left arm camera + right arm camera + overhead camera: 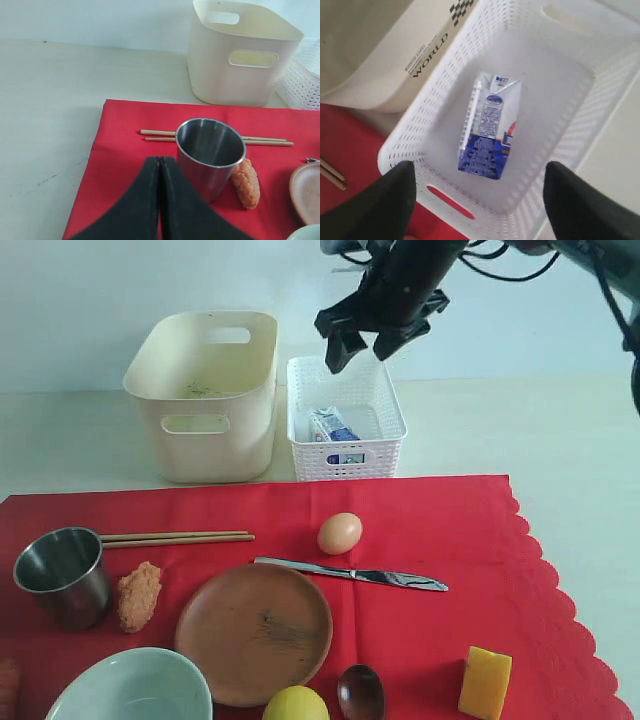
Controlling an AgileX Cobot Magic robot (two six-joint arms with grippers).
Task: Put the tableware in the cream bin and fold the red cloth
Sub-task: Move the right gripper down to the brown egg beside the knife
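Note:
On the red cloth (pixel 450 530) lie the steel cup (pixel 62 575), wooden chopsticks (pixel 175 537), brown plate (pixel 254 632), pale green bowl (pixel 130 688), silver knife (pixel 350 574) and dark wooden spoon (pixel 361 692). The cream bin (pixel 205 395) stands behind the cloth at the left. My right gripper (pixel 358 340) hangs open above the white basket, nothing between its fingers (pixel 387 200). My left gripper (pixel 160 162) is shut and empty, held well above the table, back from the steel cup (pixel 210 152). It does not show in the exterior view.
A white lattice basket (pixel 345 420) beside the cream bin holds a blue-white milk carton (pixel 490 127). Foods lie among the tableware: an egg (pixel 340 533), a lemon (pixel 295 705), an orange fried piece (pixel 138 596) and a yellow block (pixel 485 683).

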